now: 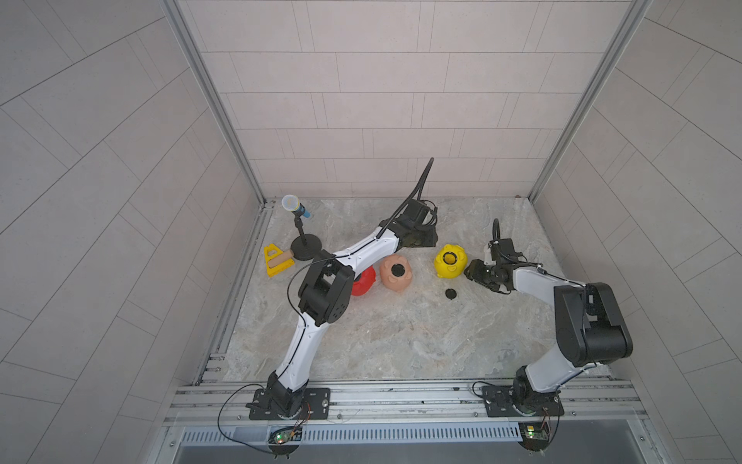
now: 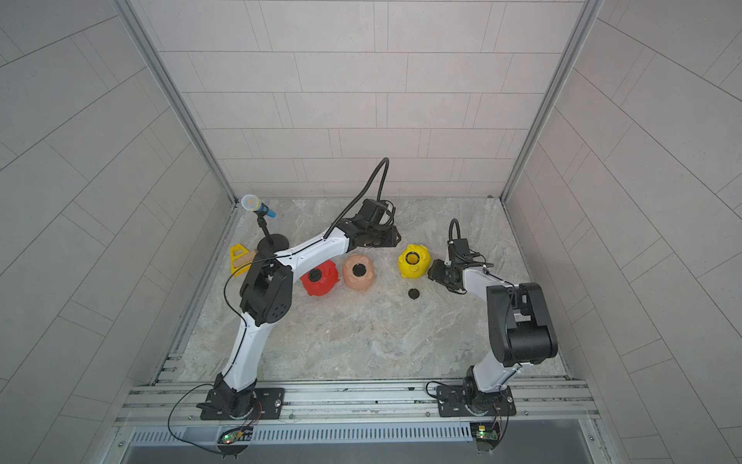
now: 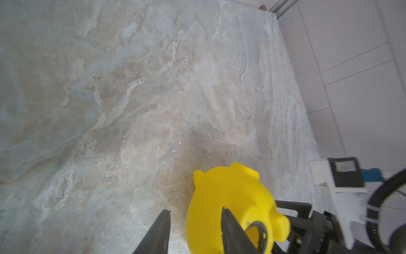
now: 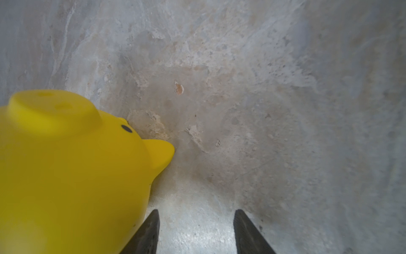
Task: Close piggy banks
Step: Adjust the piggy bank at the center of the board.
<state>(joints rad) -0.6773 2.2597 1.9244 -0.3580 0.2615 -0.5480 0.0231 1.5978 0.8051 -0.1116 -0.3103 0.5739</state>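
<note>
Right of centre in a top view, the yellow pig (image 1: pixel 449 263) lies unplugged; right gripper (image 4: pixel 197 211) beside it half-open, empty; left gripper (image 3: pixel 195 210) narrow, empty.

Bright, even light; wrist cams blurry.

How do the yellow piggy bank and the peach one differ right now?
Colour: the yellow piggy bank is bright yellow, the peach piggy bank pinkish. Belly hole: the peach one's is filled by a black plug; the yellow one's stands open, a loose black plug lying near it on the table. Both lie belly up.
</note>
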